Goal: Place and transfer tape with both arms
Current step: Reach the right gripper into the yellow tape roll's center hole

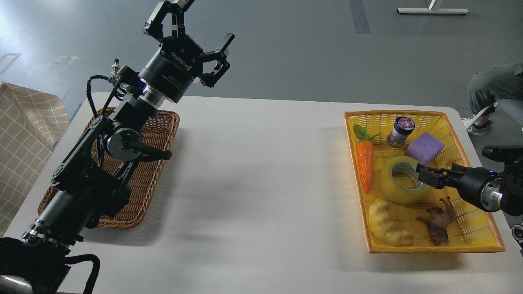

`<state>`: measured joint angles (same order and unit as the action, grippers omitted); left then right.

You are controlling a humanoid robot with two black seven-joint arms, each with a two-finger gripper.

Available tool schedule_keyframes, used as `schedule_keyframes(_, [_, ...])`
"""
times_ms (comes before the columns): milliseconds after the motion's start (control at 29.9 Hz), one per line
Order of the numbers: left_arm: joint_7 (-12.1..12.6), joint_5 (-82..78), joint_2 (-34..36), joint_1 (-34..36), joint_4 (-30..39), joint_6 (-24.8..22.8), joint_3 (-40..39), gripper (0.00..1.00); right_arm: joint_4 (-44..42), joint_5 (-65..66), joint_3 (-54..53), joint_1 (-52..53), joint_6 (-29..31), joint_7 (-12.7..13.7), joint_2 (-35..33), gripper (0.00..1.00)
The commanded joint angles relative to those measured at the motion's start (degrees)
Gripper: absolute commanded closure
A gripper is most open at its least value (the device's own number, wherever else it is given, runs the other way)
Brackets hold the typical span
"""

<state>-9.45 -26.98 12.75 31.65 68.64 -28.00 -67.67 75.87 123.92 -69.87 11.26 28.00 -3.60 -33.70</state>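
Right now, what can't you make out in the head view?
- Right gripper: seen side-on at the tape; whether its fingers grip the rim is unclear.
- Wicker tray: left arm covers much of its inside.
- Jar: label too small to read.
- Left gripper: one fingertip cut off by the top edge.

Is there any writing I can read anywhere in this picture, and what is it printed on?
"ROBOTIQ": white letters on the black body of the left gripper, tilted in this view.
A second, smaller line sits beside it: too small to read.
The small jar in the yellow basket has a printed lid: too blurred to read.
Nothing legible on the tape or the right gripper.
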Motion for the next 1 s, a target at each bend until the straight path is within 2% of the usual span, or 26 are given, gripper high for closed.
schedule_keyframes(0, [0.0,0.0,0.0,-0.2,0.0,0.0,-0.1,0.02,-1.0,0.2,0.1,0.1,0.0,0.0,0.7,0.02])
schedule_keyframes(401, [-0.2,0.0,-0.4,-0.4,0.2,0.0,-2.0,0.02,-2.3,1.1,0.0,0.4,0.0,0.4,4.2,0.06])
schedule_keyframes(535, [-3.8,0.0,-0.2,-0.8,0.2,0.0,-2.0,0.02,-2.9,1.1,-0.1,0.4,0.0,0.4,4.8,0.06])
schedule_keyframes(735, [-4.0,-0.1,-0.2,-0.8,0.2,0.0,-1.9,0.02,-4.1,1.1,-0.2,0.6,0.0,1.0,4.9,0.08])
schedule_keyframes(869, [-4.0,-0.1,-0.2,-0.8,0.2,0.0,-1.9,0.02,-4.2,1.1,-0.1,0.6,0.0,1.1,4.8,0.14])
schedule_keyframes(969, [-4.1,-0.1,-0.3,-0.8,0.2,0.0,-2.0,0.02,-4.2,1.1,-0.1,0.6,0.0,1.1,4.9,0.25])
